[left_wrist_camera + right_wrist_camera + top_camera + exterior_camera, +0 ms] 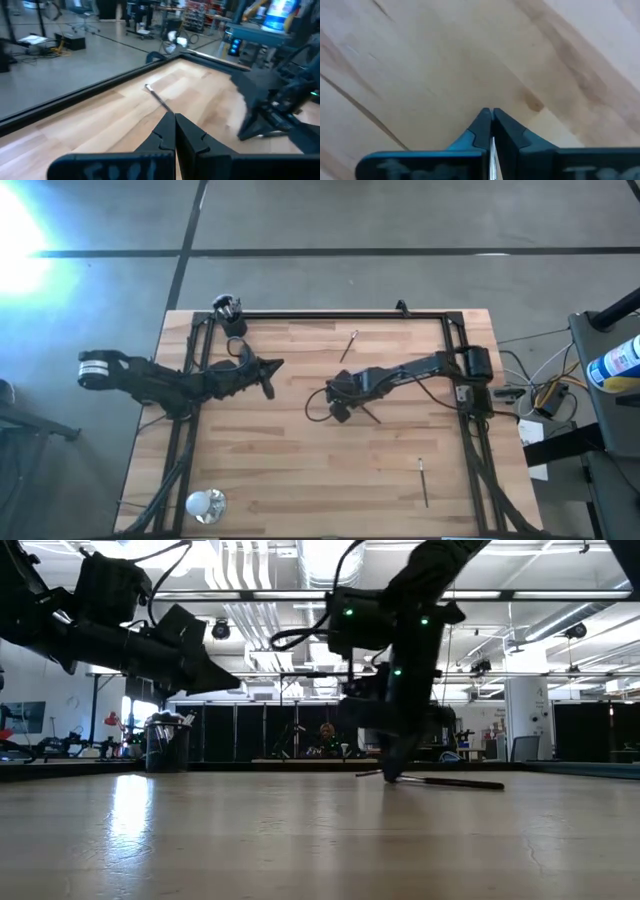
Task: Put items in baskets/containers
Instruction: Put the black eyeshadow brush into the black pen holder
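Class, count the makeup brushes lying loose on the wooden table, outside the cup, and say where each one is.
3. One brush lies near the far edge, one brush near the front right, and one brush is pinched in the right tool at mid-table. Others may be hidden under the arms.

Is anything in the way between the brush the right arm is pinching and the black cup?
Nothing on the table blocks it. The right end effector is shut on a brush mid-table. The black cup stands at the far left corner. Only the left end effector, shut, hangs near that path, above the wood.
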Robot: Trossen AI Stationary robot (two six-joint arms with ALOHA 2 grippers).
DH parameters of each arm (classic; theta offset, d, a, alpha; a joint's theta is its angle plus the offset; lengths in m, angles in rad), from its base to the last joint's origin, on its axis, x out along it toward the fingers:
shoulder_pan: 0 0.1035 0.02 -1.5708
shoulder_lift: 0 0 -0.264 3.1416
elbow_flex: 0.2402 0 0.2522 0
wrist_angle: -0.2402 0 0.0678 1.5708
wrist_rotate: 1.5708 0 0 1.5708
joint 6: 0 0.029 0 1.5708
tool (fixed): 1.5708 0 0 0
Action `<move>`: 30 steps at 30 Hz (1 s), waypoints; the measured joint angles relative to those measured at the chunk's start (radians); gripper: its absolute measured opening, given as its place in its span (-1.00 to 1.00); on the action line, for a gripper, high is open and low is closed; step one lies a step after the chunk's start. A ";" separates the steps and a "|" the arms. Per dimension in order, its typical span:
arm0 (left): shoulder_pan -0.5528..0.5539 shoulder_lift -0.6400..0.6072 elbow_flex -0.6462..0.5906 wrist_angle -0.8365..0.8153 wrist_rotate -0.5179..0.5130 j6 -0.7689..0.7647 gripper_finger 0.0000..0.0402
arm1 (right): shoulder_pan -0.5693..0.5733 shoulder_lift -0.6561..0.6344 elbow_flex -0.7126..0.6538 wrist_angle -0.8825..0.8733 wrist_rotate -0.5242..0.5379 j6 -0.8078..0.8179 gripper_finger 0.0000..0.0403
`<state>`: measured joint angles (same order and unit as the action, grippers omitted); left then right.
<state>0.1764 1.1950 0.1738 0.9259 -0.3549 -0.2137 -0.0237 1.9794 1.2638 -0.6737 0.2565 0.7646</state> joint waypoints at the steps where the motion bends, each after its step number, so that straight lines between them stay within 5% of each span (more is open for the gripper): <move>1: 0.000 0.000 0.000 0.000 -0.024 -0.008 -1.00 | 0.000 -0.020 -0.024 0.020 0.001 -0.012 -0.95; 7: 0.000 0.000 0.000 -0.002 -0.205 -0.106 -1.00 | -0.001 -0.193 -0.238 0.324 -0.002 -0.097 -0.96; 13: -0.001 0.000 0.026 -0.001 0.048 -0.102 -1.00 | -0.002 -0.397 -0.464 0.714 -0.019 -0.228 -0.96; 22: -0.050 0.082 0.127 0.013 0.080 -0.149 -0.66 | -0.004 -0.575 -0.659 1.183 -0.063 -0.407 -0.96; 30: -0.103 0.345 0.260 0.355 0.357 -0.075 -0.31 | -0.003 -0.574 -0.685 1.540 -0.155 -0.512 -0.96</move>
<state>0.0737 1.5398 0.4340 1.2813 0.0019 -0.2883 -0.0265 1.4056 0.5793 0.8667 0.1017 0.2526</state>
